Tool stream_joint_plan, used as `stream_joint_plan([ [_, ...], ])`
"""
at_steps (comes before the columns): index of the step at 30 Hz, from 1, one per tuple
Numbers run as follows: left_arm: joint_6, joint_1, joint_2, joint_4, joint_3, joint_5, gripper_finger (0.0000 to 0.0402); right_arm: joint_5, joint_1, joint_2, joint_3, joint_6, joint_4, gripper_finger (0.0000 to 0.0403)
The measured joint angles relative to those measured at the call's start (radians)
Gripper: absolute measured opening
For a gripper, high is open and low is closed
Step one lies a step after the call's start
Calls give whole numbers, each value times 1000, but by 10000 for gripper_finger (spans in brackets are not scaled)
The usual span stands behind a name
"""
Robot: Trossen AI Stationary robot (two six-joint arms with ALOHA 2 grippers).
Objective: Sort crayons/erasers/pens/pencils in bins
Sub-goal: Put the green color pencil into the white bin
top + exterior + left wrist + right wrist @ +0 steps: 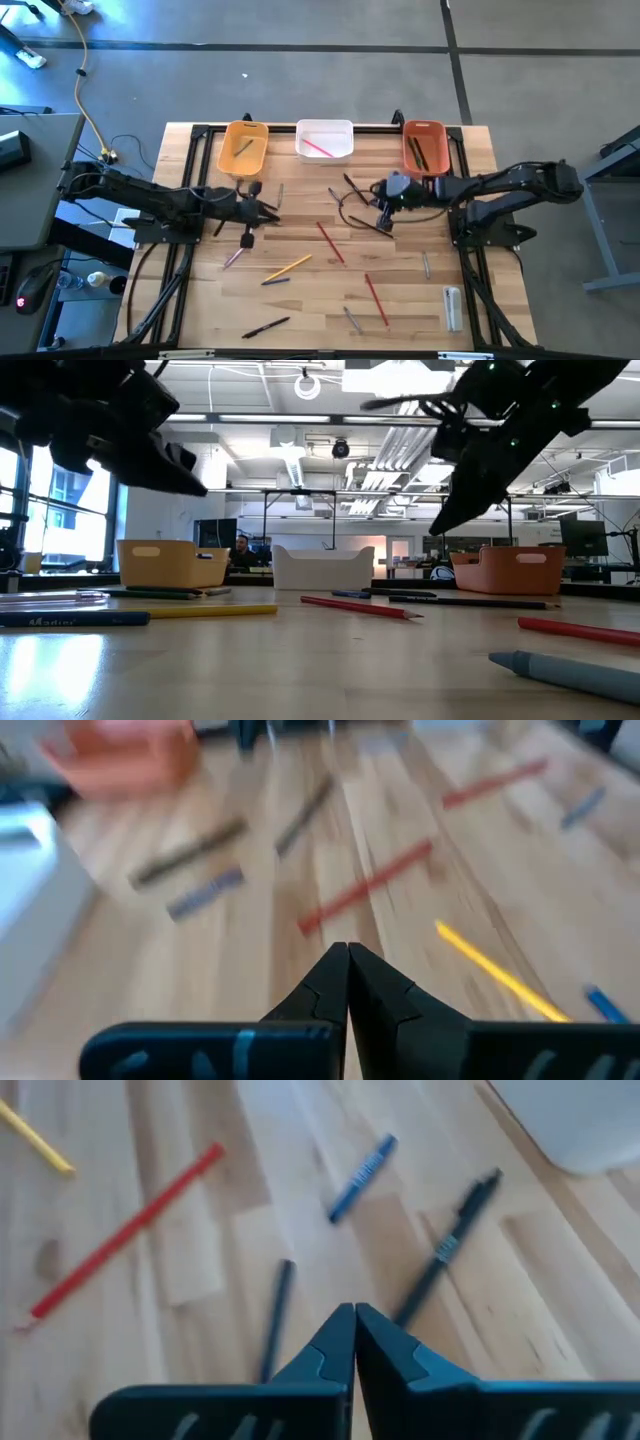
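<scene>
Hung just in front of the red-orange bin (424,146): right gripper (385,212), shut on nothing, above loose pens (445,1246) on the tabletop (400,310), probably closed between grasps. Waited farther from that bin, near the yellow-orange bin (244,148): left gripper (270,208), pinched empty. Lay scattered well short of that bin: pencils (330,242).

My desk (300,300) is pale wood in planks, smooth with a soft sheen, edged by a black metal frame (190,135). The three bins (325,140) look like smooth matt plastic. My right claw (353,1320) and left claw (347,958) have dark, matt plastic-looking fingers. The floor (300,70) is grey, dull and smooth.
</scene>
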Motion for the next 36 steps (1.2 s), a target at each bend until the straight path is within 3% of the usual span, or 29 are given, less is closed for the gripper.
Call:
stream_joint_plan([
  [6,-179,-124,38,-364,147,-109,1,76,112,0,0,39,35,4],
  [11,-271,-222,109,-582,235,-251,19,140,163,0,0,53,51,4],
  [14,-271,-228,166,-634,252,-309,37,157,183,0,0,53,57,4],
  [26,-97,-27,360,-555,263,-160,106,159,226,0,0,64,63,4],
  [36,24,46,512,-556,340,-37,95,160,227,0,0,53,64,4],
])
